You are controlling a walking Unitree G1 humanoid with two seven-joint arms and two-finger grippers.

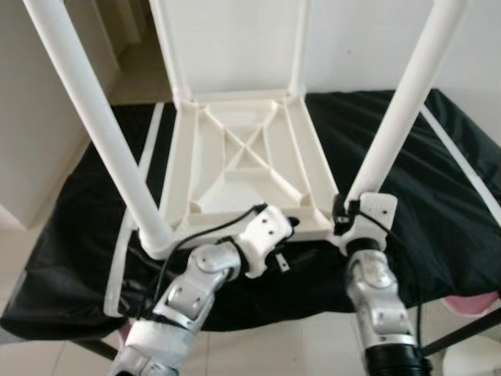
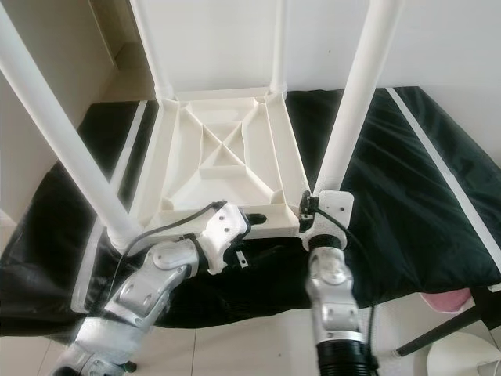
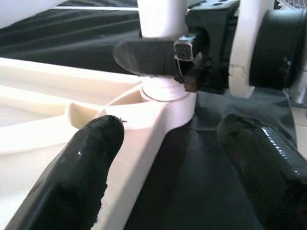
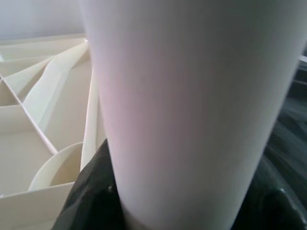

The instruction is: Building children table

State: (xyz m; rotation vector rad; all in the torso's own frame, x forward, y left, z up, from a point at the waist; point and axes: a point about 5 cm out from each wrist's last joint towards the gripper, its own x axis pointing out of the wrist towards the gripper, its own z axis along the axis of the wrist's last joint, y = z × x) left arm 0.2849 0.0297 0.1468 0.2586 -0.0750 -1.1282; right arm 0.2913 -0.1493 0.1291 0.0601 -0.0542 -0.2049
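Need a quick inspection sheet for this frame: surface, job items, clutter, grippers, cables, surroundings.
Surface: black cloth spread under the work, pale tiled floor in front.
Job's things: white table top lying upside down, ribbed underside up; four white legs standing in its corner sockets, near right leg and near left leg closest to the camera.
Clutter: pink object at the cloth's near right edge, kind unclear.
Grippers: right gripper closed around the base of the near right leg; left gripper open at the table top's near edge.
Cables: black cable looping over the left forearm.
Surroundings: white wall behind; doorway at far left.
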